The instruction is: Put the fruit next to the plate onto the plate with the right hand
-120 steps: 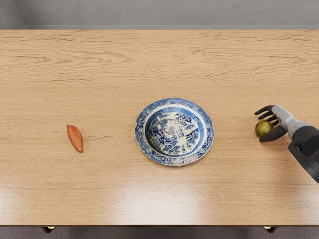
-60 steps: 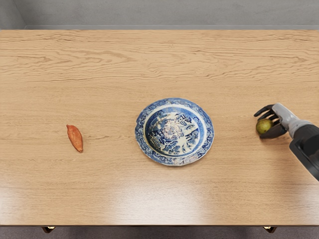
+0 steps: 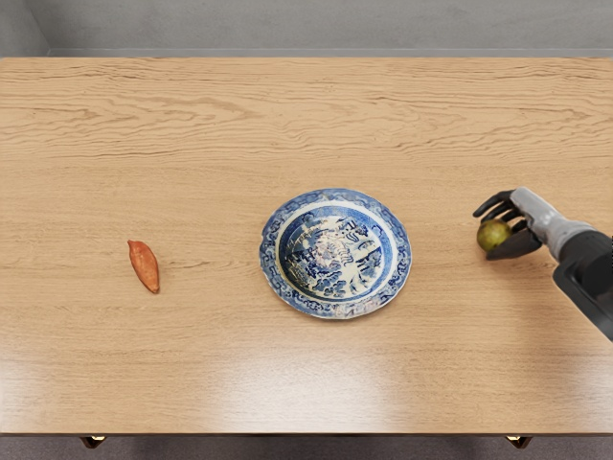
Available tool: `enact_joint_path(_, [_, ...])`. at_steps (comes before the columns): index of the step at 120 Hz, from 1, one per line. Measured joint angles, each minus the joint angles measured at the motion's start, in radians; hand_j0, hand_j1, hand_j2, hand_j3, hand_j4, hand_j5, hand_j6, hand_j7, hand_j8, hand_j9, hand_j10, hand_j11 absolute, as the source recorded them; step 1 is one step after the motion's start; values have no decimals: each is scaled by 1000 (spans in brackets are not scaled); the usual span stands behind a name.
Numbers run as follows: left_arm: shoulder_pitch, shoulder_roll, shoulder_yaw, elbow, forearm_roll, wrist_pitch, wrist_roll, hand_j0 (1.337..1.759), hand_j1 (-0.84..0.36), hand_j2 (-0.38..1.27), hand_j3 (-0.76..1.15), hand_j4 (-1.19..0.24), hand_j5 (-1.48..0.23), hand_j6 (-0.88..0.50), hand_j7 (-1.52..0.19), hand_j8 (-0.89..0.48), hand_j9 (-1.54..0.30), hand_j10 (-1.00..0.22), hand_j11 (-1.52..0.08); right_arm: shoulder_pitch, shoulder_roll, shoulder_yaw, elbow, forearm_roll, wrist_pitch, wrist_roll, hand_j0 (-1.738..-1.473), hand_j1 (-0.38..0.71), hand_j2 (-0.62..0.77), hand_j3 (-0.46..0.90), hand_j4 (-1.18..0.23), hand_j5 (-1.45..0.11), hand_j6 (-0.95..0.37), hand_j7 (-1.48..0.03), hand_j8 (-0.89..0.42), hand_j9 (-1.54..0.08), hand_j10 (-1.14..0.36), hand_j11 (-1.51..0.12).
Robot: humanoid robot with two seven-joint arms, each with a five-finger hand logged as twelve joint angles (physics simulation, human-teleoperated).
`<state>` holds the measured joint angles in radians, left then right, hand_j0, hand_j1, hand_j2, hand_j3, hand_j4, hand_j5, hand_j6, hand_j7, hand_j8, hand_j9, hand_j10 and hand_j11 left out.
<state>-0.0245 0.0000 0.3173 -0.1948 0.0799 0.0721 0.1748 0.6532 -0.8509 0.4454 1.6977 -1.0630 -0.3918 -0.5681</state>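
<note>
Plainly the small green-yellow fruit (image 3: 492,236) sits close to the right edge of the table (image 3: 306,125), about halfway between the far and near edges. It is well apart from the blue patterned plate (image 3: 271,251) that occupies the middle of the surface. The right hand (image 3: 518,226) reaches in from the right edge and is wrapped around the fruit. Dark fingers (image 3: 492,204) curl over its far side and the thumb comes under its near side, so the fruit is pinched between them. Whether it is lifted clear of the wood or resting on it cannot be told from this angle.

The fruit looks round, smooth and small against the hand, so it is probably light and firm, with little give under pressure. A smooth round skin is likely to be slippery and could squirt out of a pinch that sits off its middle. The safest hold is probably across its widest part, with fingers and thumb opposed and the fruit seated toward the palm. Once released it may roll, so it seems best set down in the sunken centre of the plate, not on the sloping rim.

An orange tapered vegetable (image 3: 144,265) lies alone toward the left edge, nowhere near the work. The left arm does not show.
</note>
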Motion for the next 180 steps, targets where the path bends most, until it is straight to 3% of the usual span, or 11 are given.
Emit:
enact_joint_path(31, [0,0,0,0,0,0,0,1658,349,0,0,0,0,0,0,0,0,0,0,29,32,0,27,0,1,-30,-1657,239,155,0,-574,-756,-516,-750,-444,-759,-562,-753])
enact_joint_path(64, [0,0,0,0,0,0,0,1658,349,0,0,0,0,0,0,0,0,0,0,66,100,-1,32,1,2,-37,-1657,237,202,0,-584,-771,-533,-764,-460,-776,-580,-772])
enact_joint_path(180, [0,0,0,0,0,0,0,1658,349,0,0,0,0,0,0,0,0,0,0,121,277,-1,36,-3,1,-43,-1656,224,149,0,-584,-775,-519,-766,-448,-783,-572,-778])
